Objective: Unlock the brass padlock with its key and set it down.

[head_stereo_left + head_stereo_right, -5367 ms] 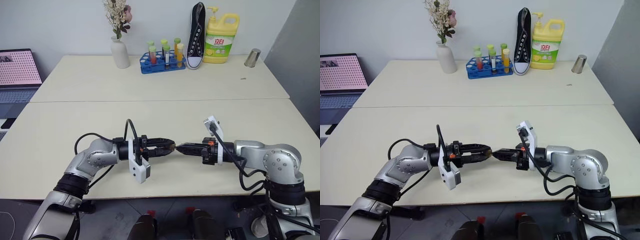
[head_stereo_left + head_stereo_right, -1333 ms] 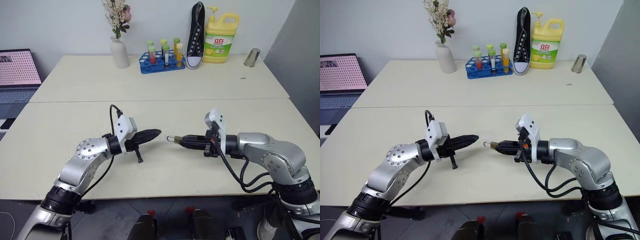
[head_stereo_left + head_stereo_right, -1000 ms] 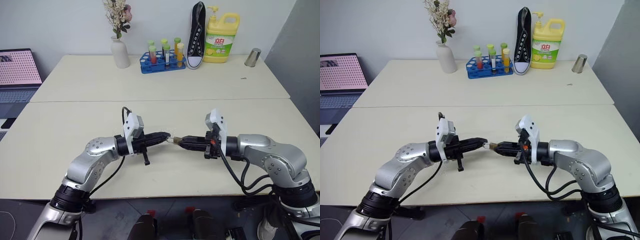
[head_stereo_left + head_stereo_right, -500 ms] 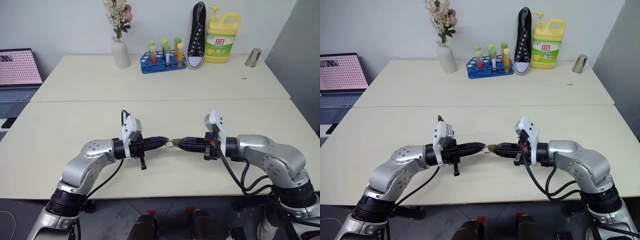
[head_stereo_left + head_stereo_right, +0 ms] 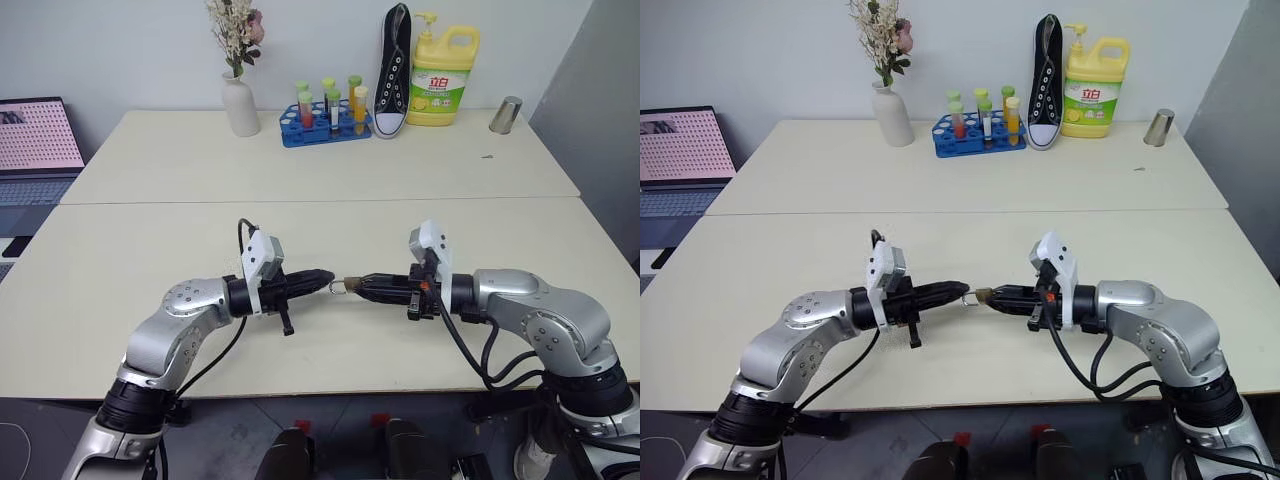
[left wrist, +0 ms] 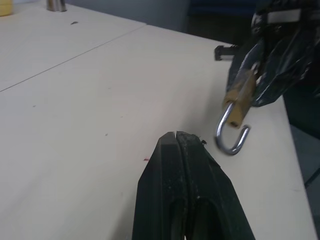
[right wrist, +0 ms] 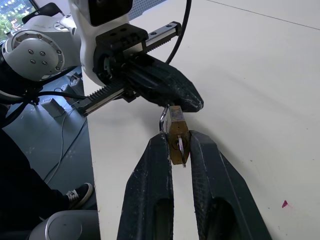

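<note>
At the centre of the head view your right gripper (image 7: 178,137) pinches the brass padlock (image 7: 177,135), shackle swung open. Your left gripper (image 6: 176,135) is clenched empty beside it. Bump it, and the padlock can slip out.

The two grippers are meeting tip to tip over the near table (image 5: 330,345), leaving bare tabletop lying open on every side of them. Obstacles are standing only along the far edge: a vase (image 5: 240,106), a test-tube rack (image 5: 325,125), a sneaker (image 5: 392,70), a detergent bottle (image 5: 441,78) and a metal cup (image 5: 504,115).
</note>
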Available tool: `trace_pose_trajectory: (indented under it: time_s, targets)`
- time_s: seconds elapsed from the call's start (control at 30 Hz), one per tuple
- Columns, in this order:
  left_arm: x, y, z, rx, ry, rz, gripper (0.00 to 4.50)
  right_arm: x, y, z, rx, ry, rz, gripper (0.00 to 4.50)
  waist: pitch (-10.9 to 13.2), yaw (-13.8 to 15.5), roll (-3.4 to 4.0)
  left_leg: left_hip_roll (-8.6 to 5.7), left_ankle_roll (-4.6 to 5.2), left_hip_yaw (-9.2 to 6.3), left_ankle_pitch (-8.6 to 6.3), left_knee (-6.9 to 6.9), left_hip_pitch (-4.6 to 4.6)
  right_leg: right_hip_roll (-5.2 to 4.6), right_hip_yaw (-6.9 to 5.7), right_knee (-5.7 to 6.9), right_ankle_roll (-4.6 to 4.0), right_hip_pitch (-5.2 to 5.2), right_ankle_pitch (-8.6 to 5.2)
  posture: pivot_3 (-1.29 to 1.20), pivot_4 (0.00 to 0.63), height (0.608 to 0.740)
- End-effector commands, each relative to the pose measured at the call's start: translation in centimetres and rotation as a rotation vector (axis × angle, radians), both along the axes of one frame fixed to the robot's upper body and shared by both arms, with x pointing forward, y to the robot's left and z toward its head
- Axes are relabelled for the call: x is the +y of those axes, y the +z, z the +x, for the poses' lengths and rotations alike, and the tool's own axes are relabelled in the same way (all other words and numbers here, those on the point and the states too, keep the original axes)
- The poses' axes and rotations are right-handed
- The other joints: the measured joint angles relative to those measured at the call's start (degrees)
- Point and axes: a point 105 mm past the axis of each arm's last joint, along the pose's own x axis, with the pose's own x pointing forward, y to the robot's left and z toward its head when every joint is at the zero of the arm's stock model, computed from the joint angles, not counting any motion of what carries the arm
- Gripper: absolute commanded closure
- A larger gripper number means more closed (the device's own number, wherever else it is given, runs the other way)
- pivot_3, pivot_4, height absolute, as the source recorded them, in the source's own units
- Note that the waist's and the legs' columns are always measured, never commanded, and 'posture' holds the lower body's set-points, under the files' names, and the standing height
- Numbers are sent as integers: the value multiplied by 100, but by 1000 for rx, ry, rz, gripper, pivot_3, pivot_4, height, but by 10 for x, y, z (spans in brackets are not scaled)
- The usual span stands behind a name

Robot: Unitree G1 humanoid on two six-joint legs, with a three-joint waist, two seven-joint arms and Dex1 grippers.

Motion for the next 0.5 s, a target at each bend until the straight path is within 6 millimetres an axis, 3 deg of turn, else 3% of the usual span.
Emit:
trace_pose_trajectory:
  time_s: [0.03, 0.5]
  targets:
    - [1, -1, 1, -18, 17, -8, 4500, 1, 15, -4, -36, 20, 61, 4371, 0, 1, 0, 0, 0, 0, 0, 0, 0, 0, 0, 0, 0, 0, 0, 0, 150, 740]
    - [-23, 9, -10, 27, -17, -148, 4500, 1, 15, 0, -32, -8, 78, 4371, 0, 3, 0, 0, 0, 0, 0, 0, -1, -1, 0, 0, 0, 0, 0, 0, 150, 740]
